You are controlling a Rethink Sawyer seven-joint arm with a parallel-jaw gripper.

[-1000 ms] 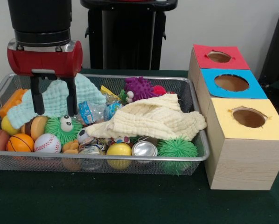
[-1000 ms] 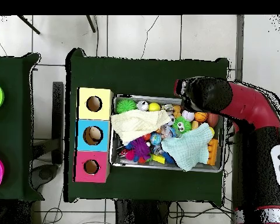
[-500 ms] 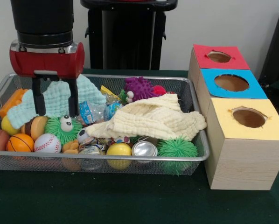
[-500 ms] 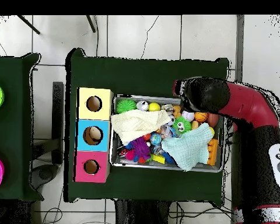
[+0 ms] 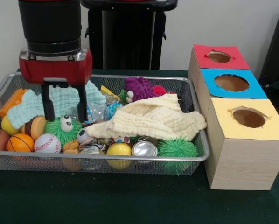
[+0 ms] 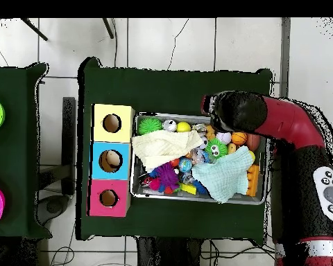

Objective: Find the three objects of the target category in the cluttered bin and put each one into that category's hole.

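Hovering over the bin [image 5: 195, 156], the gripper [image 5: 65, 114] stands with jaws spread, empty, above the bin's front edge. Move right while descending, clear of the mint cloth [image 5: 60, 100] behind.

- Wire-mesh bin [image 5: 195, 156] on the desk's green cloth, crammed with balls, cloths, spiky toys.
- Three wooden boxes [image 5: 242, 154] beside it, with holes in their red, blue and yellow tops.

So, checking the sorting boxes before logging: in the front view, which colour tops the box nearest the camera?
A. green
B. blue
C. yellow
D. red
C: the yellow box stands at the front of the row, with the blue box and the red box behind it.
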